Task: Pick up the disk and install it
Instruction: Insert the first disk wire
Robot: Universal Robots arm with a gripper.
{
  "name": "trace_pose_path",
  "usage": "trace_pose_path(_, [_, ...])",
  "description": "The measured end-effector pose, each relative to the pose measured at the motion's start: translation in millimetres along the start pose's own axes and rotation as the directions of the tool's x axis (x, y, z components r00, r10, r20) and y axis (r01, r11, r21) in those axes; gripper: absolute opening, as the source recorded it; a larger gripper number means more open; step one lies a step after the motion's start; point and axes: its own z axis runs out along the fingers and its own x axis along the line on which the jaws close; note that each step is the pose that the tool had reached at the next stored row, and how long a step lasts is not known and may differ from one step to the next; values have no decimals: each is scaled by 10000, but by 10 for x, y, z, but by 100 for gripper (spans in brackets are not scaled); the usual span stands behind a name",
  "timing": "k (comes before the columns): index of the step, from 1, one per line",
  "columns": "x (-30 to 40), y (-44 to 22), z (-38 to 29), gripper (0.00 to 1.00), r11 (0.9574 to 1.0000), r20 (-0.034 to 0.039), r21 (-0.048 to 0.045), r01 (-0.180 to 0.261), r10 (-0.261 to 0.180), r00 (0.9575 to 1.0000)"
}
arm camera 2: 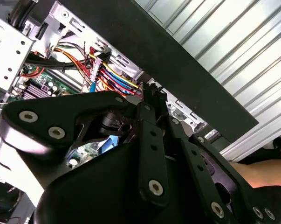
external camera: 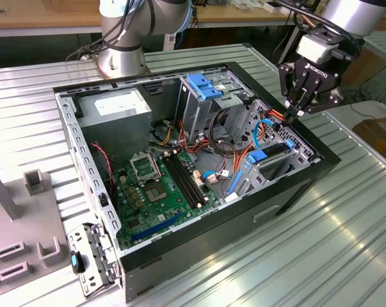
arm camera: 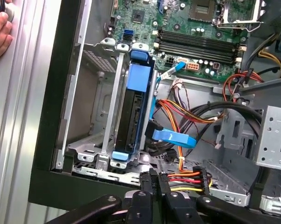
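Disk (arm camera: 130,116) sits slotted in its bay (arm camera: 100,116); the gripper (external camera: 294,116), fingers pinched on a cable connector, hovers nearby. Final seating apparently needs a straight push.

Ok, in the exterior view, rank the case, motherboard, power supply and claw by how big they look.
1. case
2. motherboard
3. power supply and claw look about alike; the claw may be nearer the camera, so no ranking between them.

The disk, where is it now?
In the first wrist view, the disk stands on edge in the metal drive bay by the black case wall, near the motherboard.
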Motion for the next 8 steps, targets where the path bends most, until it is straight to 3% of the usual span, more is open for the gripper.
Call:
trace_pose_path(6, [-8, 35, 27, 17, 9971, 11, -32, -764, 764, 9971])
trace_pose_path(8, [-16, 78, 41, 17, 9967, 12, -36, -816, 816, 9967])
